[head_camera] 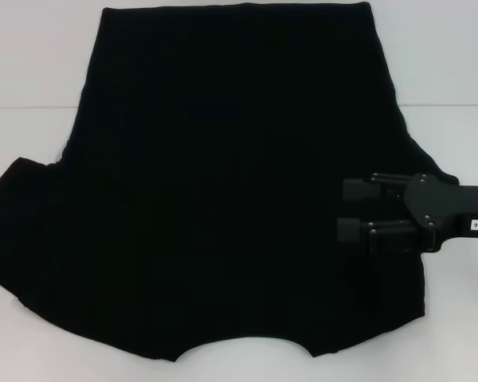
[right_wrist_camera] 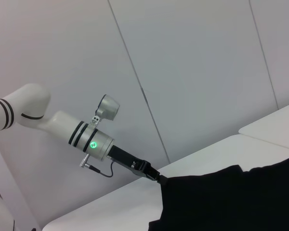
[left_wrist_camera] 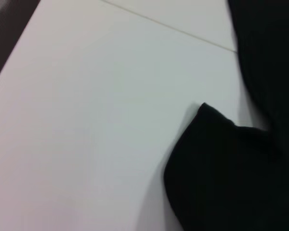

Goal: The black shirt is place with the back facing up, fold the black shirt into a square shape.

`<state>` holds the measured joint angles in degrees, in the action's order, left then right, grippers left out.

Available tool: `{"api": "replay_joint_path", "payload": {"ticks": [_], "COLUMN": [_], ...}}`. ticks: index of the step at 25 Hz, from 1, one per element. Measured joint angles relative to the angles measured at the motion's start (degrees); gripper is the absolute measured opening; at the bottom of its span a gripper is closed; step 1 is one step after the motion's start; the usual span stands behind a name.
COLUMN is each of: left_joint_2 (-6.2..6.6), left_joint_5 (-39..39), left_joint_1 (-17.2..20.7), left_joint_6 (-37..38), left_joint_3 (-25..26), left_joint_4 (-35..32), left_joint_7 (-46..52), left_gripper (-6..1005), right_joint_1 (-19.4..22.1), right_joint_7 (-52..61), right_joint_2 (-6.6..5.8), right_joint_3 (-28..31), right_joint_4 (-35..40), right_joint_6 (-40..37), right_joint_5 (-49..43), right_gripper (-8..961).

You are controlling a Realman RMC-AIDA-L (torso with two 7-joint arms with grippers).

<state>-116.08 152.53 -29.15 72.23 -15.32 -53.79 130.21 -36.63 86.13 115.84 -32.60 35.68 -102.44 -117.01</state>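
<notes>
Spread flat across the white table (head_camera: 32, 72), filling most of the head frame: the black shirt (head_camera: 215, 183), neckline curve at bottom centre, one sleeve at lower left. At right centre, over the shirt's right edge: the right gripper (head_camera: 349, 212), fingers parted, nothing held. Left gripper unseen from the head; in the right wrist view its fingers cannot be made out.

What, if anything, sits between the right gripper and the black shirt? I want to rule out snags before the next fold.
Nothing visible does. The right gripper is directly over the black shirt at its right side, fingers apart, with only cloth beneath. Around the shirt only white table shows.
</notes>
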Motion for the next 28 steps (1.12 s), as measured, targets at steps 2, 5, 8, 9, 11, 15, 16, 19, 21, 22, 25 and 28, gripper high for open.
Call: {"api": "replay_joint_path", "payload": {"ticks": [2, 5, 8, 9, 11, 15, 16, 19, 21, 22, 25, 28], "left_joint_2": [-0.06, -0.08, -0.1, -0.11, -0.11, -0.16, -0.21, -0.37, -0.44, -0.68, -2.64, -4.92], "left_joint_5": [-1.1, -1.5, -2.2, -2.7, -4.0, -7.4, -8.5, -11.5, -14.1, -15.5, -18.0, -18.1], "left_joint_1": [0.1, 0.0, -0.2, -0.2, 0.0, 0.0, -0.3, -1.7, -3.3, -4.2, -6.6, -8.0], "left_joint_6": [0.6, 1.4, 2.0, 2.3, 3.2, 5.3, 5.9, 7.5, 8.7, 9.3, 10.3, 9.6], "left_joint_3": [0.0, 0.0, 0.0, 0.0, 0.0, -0.2, -0.4, -1.7, -3.7, -5.3, -11.2, -18.9], "left_joint_4": [0.0, 0.2, 0.4, 0.4, 0.3, 0.5, 0.5, 1.5, 3.1, 4.1, 5.7, 6.2], "left_joint_7": [-0.4, -0.9, -1.0, -1.1, -1.4, -2.8, -3.3, -4.9, -6.4, -7.4, -10.4, -11.6], "left_gripper": [2, 3, 3, 3, 3, 4, 4, 4, 4, 4, 4, 5], "right_joint_1": [0.0, -0.1, -0.1, -0.1, 0.0, 0.3, 0.3, 0.5, 0.5, 0.5, 0.6, 0.6], "right_joint_7": [0.0, 0.0, 0.0, 0.0, -0.1, -0.4, -0.4, -0.5, -0.6, -0.6, -0.7, -0.5], "right_joint_2": [0.0, 0.0, 0.0, 0.0, 0.0, 0.0, 0.0, -0.01, -0.04, -0.05, -0.04, -0.02], "right_joint_3": [0.0, 0.0, 0.0, 0.0, 0.0, 0.0, 0.0, 0.0, 0.0, 0.0, 0.0, 0.0], "right_joint_4": [0.0, 0.0, 0.0, 0.0, 0.0, 0.0, 0.0, 0.0, 0.0, 0.0, 0.0, 0.0], "right_joint_6": [0.1, 0.1, 0.2, 0.2, 0.2, 0.1, 0.1, 0.1, 0.1, 0.1, 0.1, -0.1], "right_joint_5": [0.0, 0.0, 0.0, 0.0, 0.0, 0.0, 0.0, 0.0, 0.0, 0.0, 0.0, 0.0], "right_gripper": [894, 895, 895, 895, 894, 895, 895, 895, 895, 894, 894, 894]}}
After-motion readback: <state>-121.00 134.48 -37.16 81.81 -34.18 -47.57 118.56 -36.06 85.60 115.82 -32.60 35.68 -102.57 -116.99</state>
